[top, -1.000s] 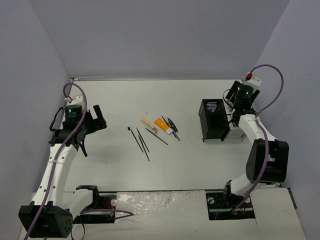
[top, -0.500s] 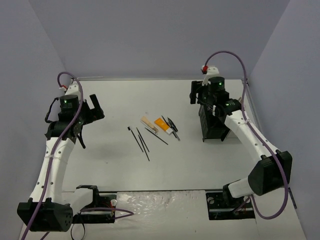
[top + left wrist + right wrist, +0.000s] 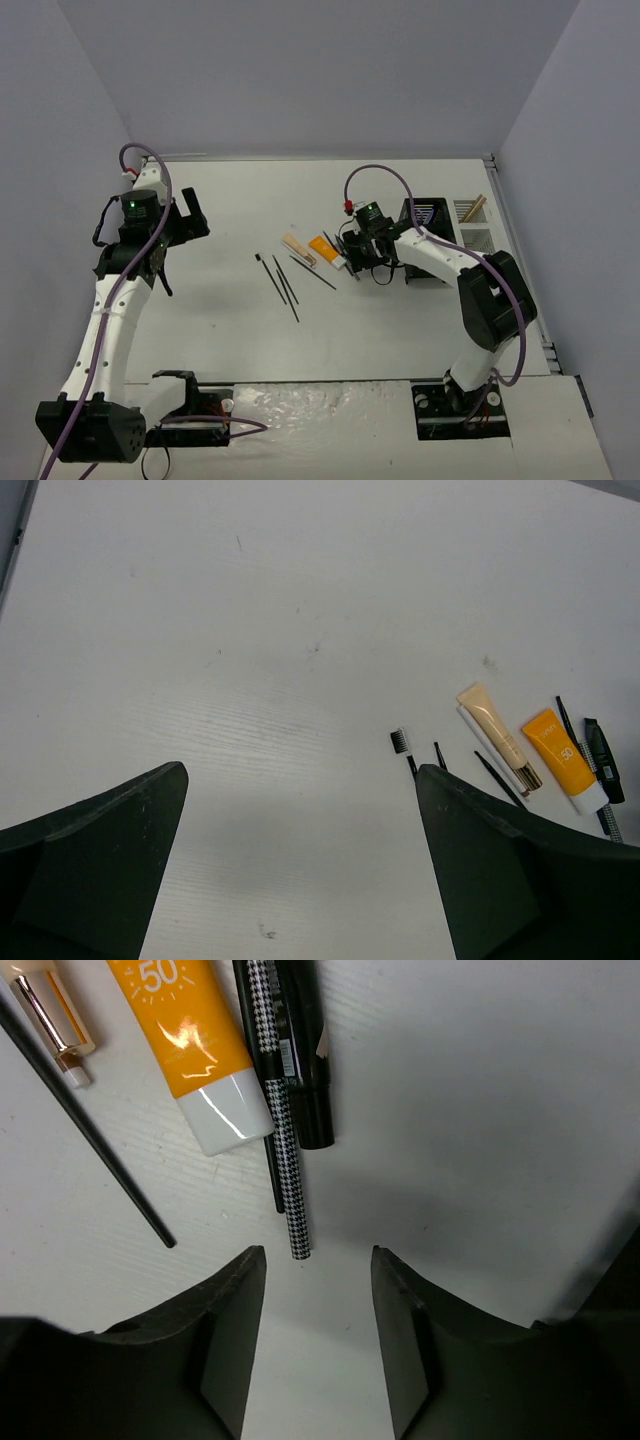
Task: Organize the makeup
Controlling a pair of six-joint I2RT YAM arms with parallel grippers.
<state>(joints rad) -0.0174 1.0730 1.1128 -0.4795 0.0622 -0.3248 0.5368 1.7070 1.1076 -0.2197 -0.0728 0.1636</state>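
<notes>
The bench (image 3: 300,340) carries everything. Behind my right tool (image 3: 317,1255), off to its right, stands the black mesh holder (image 3: 432,218), and the white compartment holder (image 3: 478,240) sits just beyond that with a beige stick (image 3: 476,205) poking out of it.

My left tool (image 3: 300,775) hangs with its jaws as wide as they go and nothing between them. The makeup lies well ahead of it and to its right.

My right tool is low over the bench with its jaws partly apart (only bare bench shows in the gap), and it holds nothing. The makeup lies just ahead of its fingertips:
- The orange-and-white tube (image 3: 195,1040) is ahead and to the left, white cap toward me.
- A beige tube with a gold band (image 3: 45,1005) is further left.
- A black tube (image 3: 305,1070) lies straight ahead.
- A houndstooth pencil (image 3: 285,1160) lies alongside it, its near end just short of the gap.
- A thin black stick (image 3: 90,1140) slants across at far left.
- A small brush (image 3: 401,742) lies apart, nearest my left tool.
</notes>
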